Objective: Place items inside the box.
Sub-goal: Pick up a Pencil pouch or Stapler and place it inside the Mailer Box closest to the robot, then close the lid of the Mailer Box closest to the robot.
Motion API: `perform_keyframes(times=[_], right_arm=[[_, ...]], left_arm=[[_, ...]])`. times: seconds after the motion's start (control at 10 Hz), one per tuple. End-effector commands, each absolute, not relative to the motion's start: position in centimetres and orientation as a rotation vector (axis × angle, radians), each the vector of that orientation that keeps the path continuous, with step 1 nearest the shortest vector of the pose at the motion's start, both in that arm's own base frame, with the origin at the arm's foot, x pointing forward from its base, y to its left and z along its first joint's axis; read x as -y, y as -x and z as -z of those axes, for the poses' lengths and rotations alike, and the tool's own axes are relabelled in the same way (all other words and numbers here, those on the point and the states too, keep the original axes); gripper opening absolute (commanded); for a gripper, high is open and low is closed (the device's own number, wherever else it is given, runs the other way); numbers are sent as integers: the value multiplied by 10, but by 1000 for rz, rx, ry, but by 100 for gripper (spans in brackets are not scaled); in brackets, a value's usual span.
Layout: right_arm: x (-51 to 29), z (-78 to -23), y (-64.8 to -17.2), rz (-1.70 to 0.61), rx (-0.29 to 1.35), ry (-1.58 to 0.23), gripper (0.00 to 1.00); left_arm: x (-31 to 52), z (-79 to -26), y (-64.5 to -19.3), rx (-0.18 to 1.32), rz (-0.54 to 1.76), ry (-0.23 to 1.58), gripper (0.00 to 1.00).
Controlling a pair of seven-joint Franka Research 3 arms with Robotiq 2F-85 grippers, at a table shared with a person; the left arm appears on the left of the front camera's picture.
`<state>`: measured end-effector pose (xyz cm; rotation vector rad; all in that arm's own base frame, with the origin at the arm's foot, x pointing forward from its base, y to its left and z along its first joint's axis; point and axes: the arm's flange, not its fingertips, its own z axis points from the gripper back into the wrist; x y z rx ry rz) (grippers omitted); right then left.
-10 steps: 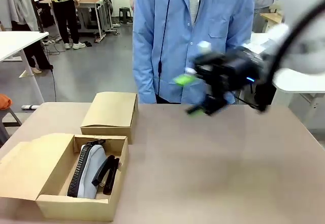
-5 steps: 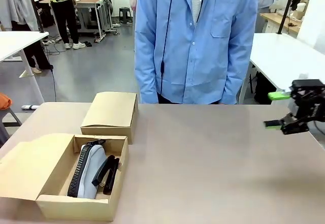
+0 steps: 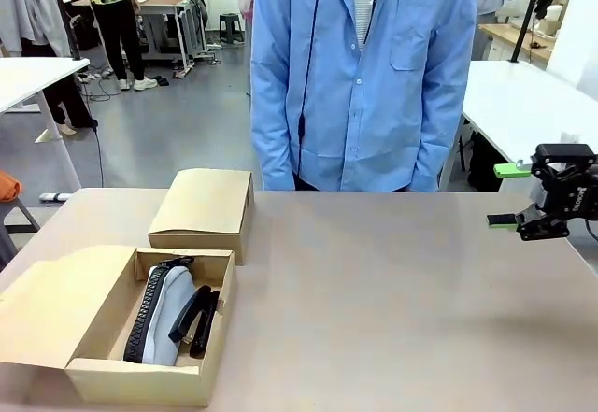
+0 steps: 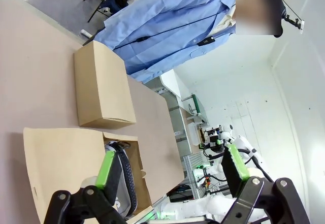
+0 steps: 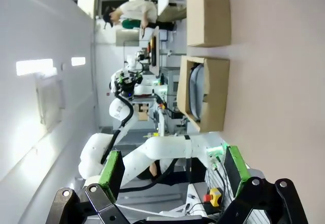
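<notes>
We see grey zip pencil pouch [image 3: 164,313] and black stapler [image 3: 194,319] already inside open cardboard box [image 3: 105,373], 8 o'clock on tabletop [image 3: 392,300]. Right gripper [image 3: 509,194] at 3 o'clock and left gripper [image 4: 171,164]: both jaws apart, empty. We judge task partly done.

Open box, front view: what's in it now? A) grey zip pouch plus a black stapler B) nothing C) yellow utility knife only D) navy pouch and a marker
A: the open box holds the grey zip pouch with a black stapler lying along its right side; no yellow or navy item shows inside.
</notes>
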<state>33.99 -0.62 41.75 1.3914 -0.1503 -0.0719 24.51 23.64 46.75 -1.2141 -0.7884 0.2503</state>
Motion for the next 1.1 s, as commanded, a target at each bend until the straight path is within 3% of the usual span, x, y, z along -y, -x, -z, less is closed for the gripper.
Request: perform_keyframes(times=[0.0, 0.8, 0.9, 1.0], right_arm=[[12, -420, -336, 60, 144, -1401, 100], [12, -420, -336, 60, 144, -1401, 100], [12, -420, -336, 60, 144, -1401, 100], [12, -420, -336, 60, 144, -1401, 100]], left_arm=[[-235, -468, -245, 812, -236, 1227, 100], [-236, -467, -245, 788, -250, 1214, 100], [-215, -480, -246, 1083, 46, 1066, 100], [-200, -480, -244, 1187, 364, 967, 100]])
